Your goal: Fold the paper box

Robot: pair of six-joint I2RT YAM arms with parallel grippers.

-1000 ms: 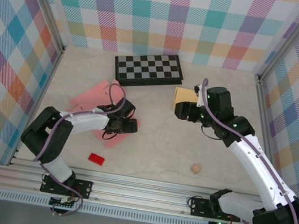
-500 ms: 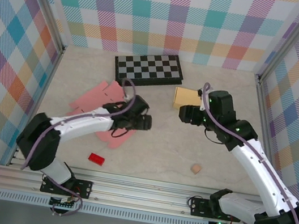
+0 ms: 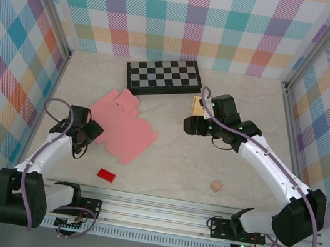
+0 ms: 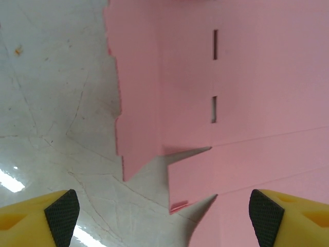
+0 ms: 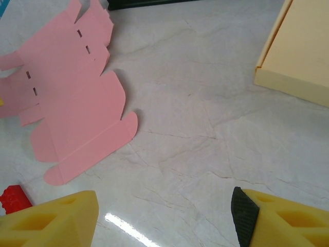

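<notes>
While the pink paper box (image 3: 124,123) lies flat and unfolded left of centre on the veined marble-look table (image 3: 209,162), the left gripper (image 4: 164,211) hovers at the sheet's notched lower-left edge, jaws spread wide and empty, seemingly placed to catch a flap. The right gripper (image 5: 164,216), likewise open and holding nothing, faces the sheet from the right, apparently ready to steady it. The thin matte card shows slots, creases and rounded tabs.
</notes>
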